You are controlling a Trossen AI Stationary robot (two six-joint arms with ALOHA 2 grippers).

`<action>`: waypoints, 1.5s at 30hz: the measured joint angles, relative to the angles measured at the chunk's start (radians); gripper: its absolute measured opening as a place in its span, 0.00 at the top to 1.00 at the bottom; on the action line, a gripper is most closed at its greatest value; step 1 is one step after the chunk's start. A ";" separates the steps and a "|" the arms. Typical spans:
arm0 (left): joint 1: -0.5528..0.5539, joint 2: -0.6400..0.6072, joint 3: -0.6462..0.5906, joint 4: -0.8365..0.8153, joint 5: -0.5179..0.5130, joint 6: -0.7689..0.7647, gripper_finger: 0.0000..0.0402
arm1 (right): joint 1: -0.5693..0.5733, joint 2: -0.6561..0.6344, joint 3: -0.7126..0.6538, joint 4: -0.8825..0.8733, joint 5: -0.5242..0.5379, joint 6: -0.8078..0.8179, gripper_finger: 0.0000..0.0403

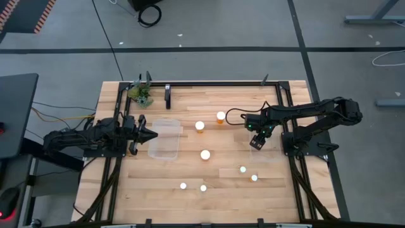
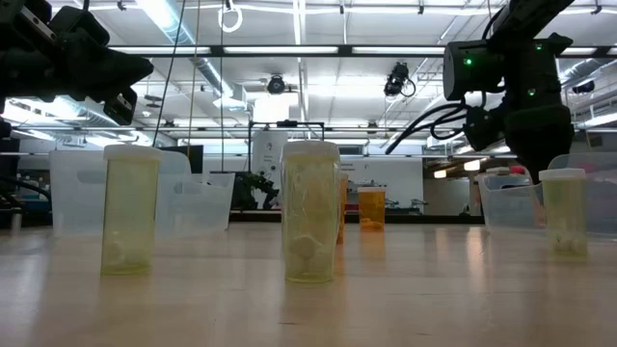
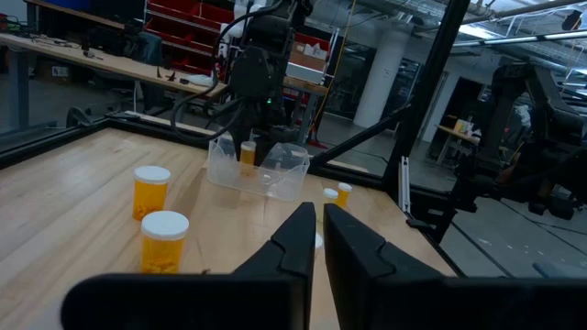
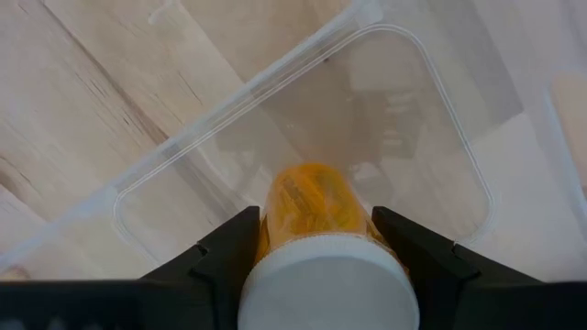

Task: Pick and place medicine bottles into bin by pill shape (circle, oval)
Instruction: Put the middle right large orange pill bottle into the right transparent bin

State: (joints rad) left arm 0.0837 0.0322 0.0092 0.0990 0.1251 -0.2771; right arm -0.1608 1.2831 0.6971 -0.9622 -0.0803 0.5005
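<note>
My right gripper [image 1: 257, 134] is shut on an amber bottle with a white cap [image 4: 312, 206], held down inside a clear plastic bin [image 4: 431, 119] at the table's right. My left gripper [image 1: 149, 134] is shut and empty at the table's left, beside a second clear bin [image 1: 166, 140]. Several more bottles stand upright on the table: amber ones near the middle [image 1: 200, 126] [image 1: 221, 116] [image 1: 205, 154] and small ones nearer the front [image 1: 242, 169] [image 1: 183, 186]. My right gripper pinches the amber bottle between its two fingers [image 4: 229, 252], on opposite sides of the body just under the white cap [image 4: 323, 286]. The fingers point down from above. The bottle is upright, its bottom at or just over the bin's floor.
A black frame runs along the table's far edge and sides [image 1: 215, 83]. A small green plant [image 1: 142, 94] stands at the far left corner. Bare wood lies between the two bins, around the standing bottles.
</note>
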 joint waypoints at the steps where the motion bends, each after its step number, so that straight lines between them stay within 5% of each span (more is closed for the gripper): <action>1: 0.000 0.000 0.000 0.000 0.000 0.000 0.91 | 0.000 0.000 0.000 0.000 0.000 -0.006 0.47; 29: 0.000 0.000 0.000 0.000 0.000 0.000 0.93 | 0.000 0.000 0.000 -0.024 0.003 -0.030 0.47; 45: 0.000 0.000 0.000 0.000 0.000 0.000 0.92 | 0.000 0.000 0.000 -0.100 0.154 -0.035 0.47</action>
State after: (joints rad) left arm 0.0839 0.0322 0.0092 0.0994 0.1253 -0.2773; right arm -0.1612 1.2831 0.6968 -1.0624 0.0736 0.4650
